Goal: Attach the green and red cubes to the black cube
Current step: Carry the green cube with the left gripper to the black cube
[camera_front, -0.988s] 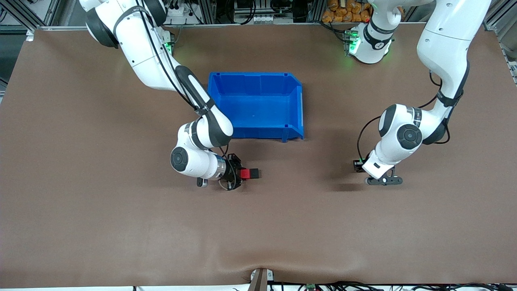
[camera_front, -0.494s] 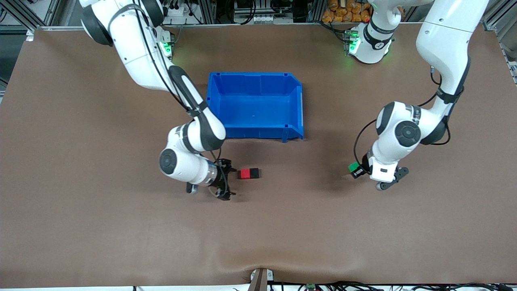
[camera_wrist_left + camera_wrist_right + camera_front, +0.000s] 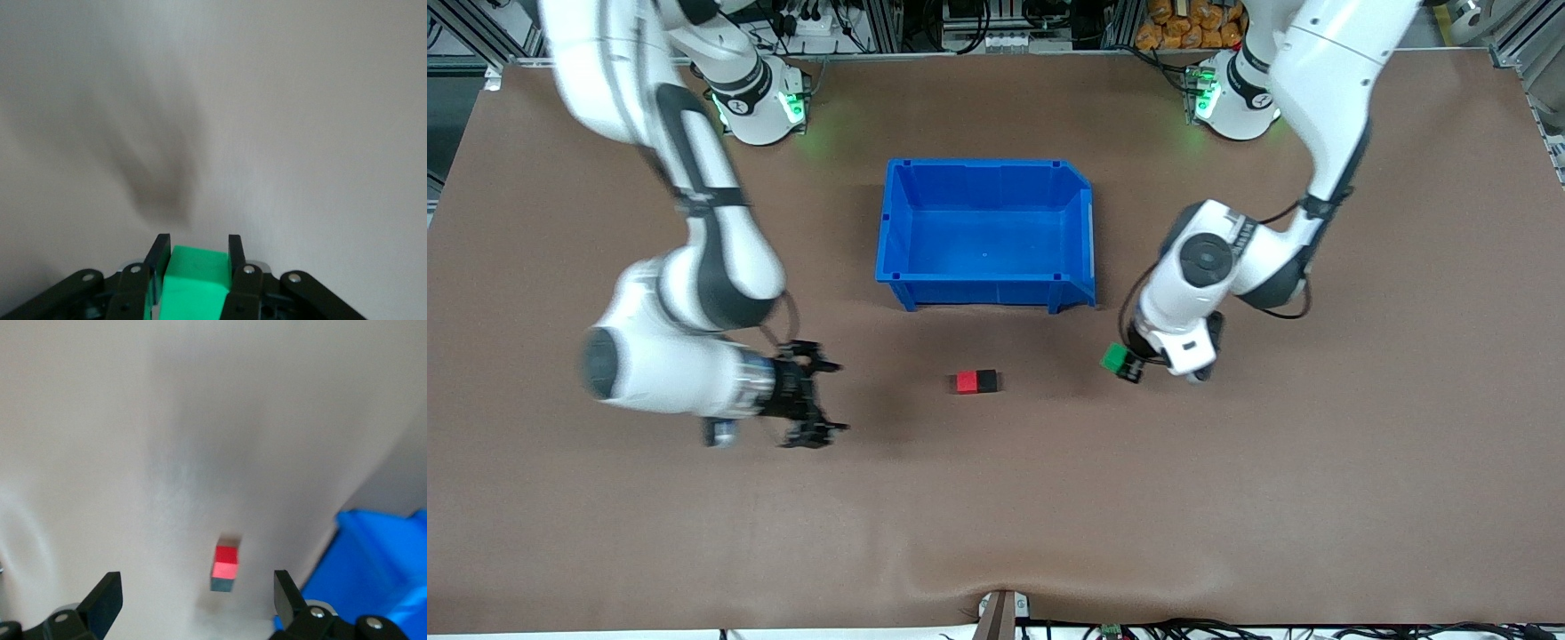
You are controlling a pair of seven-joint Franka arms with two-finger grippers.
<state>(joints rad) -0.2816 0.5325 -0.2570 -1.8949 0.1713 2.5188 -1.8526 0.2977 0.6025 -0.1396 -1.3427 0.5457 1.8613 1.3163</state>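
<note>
Red cube (image 3: 966,382) and matte black cube (image 3: 986,381) sit joined side by side mid-table, nearer the front edge than the blue bin (image 3: 1087,236). Left gripper (image 3: 1126,365) clamps the bright green cube (image 3: 1112,358) over the table. Right gripper (image 3: 818,396) hangs spread wide, holding nothing.

No readable text, labels or numbers anywhere
</note>
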